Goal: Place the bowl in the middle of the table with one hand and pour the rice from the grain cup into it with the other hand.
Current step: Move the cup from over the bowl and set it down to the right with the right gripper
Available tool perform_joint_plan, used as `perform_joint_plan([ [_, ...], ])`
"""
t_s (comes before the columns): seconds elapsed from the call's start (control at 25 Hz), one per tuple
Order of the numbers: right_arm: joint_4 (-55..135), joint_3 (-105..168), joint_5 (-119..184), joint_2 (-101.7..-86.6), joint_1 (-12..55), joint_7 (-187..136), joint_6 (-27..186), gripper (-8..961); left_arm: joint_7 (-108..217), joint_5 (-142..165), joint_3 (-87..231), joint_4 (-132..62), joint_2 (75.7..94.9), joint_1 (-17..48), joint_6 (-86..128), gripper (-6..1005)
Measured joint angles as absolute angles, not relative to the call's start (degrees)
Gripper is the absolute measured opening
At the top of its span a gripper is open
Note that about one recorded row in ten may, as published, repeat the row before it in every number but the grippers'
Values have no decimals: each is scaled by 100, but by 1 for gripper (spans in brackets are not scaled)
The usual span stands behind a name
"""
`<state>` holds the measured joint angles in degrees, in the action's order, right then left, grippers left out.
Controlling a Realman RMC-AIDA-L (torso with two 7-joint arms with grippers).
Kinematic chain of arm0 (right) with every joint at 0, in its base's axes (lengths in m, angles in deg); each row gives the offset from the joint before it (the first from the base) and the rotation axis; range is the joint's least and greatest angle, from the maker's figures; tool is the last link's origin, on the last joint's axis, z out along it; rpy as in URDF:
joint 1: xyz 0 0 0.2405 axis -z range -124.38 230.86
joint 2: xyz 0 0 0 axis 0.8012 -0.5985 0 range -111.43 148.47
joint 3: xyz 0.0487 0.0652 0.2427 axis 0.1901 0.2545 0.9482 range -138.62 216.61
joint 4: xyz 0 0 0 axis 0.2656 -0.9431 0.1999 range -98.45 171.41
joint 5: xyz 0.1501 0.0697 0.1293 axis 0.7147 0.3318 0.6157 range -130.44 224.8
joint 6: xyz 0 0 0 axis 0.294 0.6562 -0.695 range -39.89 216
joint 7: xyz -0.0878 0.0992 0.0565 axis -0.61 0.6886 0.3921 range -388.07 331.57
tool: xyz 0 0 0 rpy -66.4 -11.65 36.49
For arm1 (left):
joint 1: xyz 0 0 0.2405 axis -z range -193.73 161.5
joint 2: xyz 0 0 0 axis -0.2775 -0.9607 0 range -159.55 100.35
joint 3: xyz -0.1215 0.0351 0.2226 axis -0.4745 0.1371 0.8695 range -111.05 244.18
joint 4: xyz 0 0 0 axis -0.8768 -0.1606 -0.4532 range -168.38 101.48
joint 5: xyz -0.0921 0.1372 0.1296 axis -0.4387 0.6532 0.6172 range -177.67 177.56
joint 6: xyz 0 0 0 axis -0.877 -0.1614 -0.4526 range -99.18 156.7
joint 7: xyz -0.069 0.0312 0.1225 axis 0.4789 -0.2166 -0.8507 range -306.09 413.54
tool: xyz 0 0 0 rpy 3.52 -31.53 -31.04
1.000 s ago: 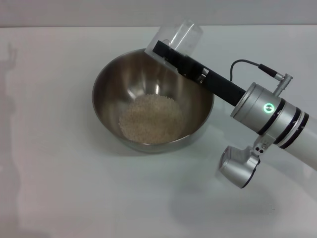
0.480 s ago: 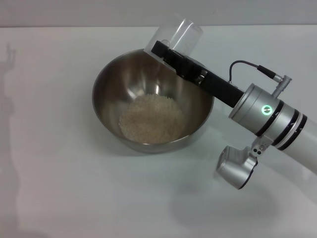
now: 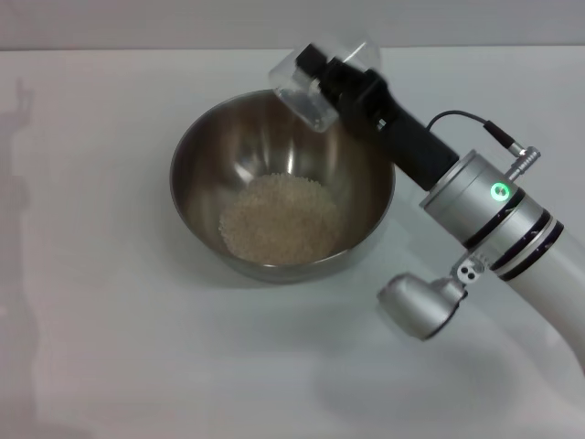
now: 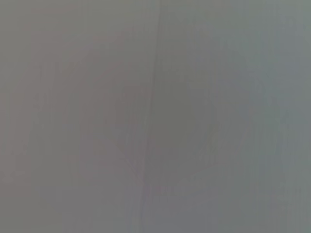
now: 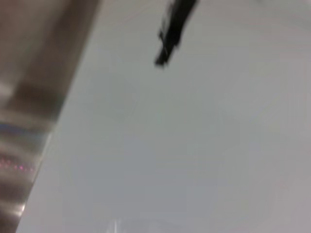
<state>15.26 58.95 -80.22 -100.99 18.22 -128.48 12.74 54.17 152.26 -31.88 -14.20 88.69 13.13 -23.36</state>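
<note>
The steel bowl stands on the white table near the middle, with a pale heap of rice in its bottom. My right gripper is shut on the clear grain cup and holds it tilted above the bowl's far rim, right of its centre. The cup looks empty. The bowl's outer wall shows blurred in the right wrist view. My left gripper is out of view; the left wrist view shows only a plain grey surface.
The right arm reaches in from the lower right across the table beside the bowl. A wall edge runs along the table's far side.
The right wrist has turned and the cup has rotated, its mouth swinging up from the bowl's rim. The arm has shifted slightly left. The bowl and rice have not moved.
</note>
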Motion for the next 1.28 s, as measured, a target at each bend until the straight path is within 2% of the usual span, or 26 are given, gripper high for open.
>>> perform_joint_plan([
  [0.32,492,6080,-5857,-10110,1978,-11850,1546,17,5417,15226,-3150,-1354,8862,1328,-2329,844],
  [0.6,349,6210,-5548,-10110,2026,-10312,1504,17,5422,15226,-3150,-1351,8862,1332,-2334,844],
  [0.84,179,6941,-5214,-10115,2335,-8555,1745,16,5424,15236,-3126,-1349,8868,1326,-2336,844],
  [1.28,189,7143,-4000,-10109,2512,-7500,2366,16,5382,15244,-3080,-1341,8871,1338,-2336,844],
])
